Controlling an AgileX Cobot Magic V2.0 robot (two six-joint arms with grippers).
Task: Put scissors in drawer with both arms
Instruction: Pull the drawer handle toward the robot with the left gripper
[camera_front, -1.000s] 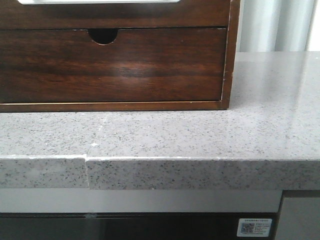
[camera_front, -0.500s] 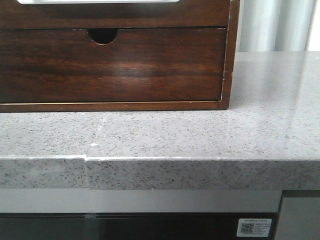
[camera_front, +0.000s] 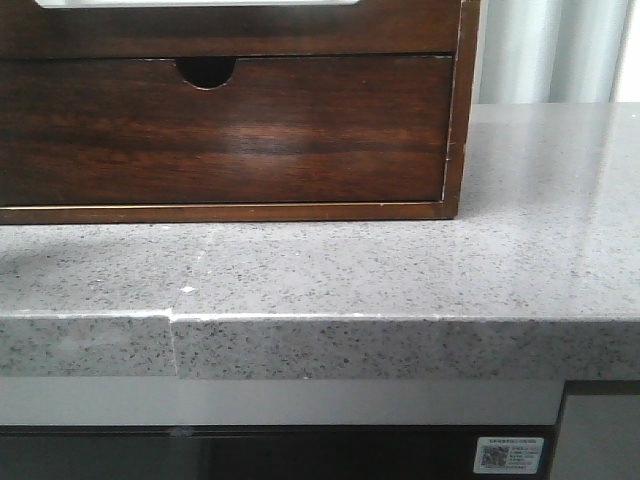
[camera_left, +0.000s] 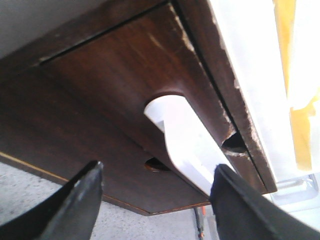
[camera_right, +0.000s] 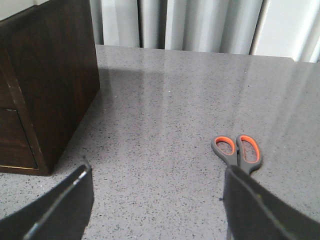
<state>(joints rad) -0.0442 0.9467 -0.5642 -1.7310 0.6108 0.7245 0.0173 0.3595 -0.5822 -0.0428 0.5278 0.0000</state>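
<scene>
Likely light, stiff and slick on the counter (camera_right: 165, 100), scissors (camera_right: 239, 154) — take them across the handles; your right gripper (camera_right: 155, 200) and left gripper (camera_left: 155, 200) both gape empty.

The wooden cabinet (camera_front: 455, 110) stood on the stone counter (camera_front: 400, 270), set back from the counter's front edge. Within the cabinet, the notched drawer (camera_front: 225, 130) sat directly below the drawer (camera_front: 250, 30). To the right of the cabinet the scissors (camera_right: 238, 153) lay flat on the counter, well apart from the cabinet's side. The curtain (camera_right: 190, 25) hung behind the counter's far edge. The left gripper (camera_left: 155, 200) was just before the cabinet's front; the right gripper (camera_right: 155, 205) hung over the counter between cabinet and scissors.
</scene>
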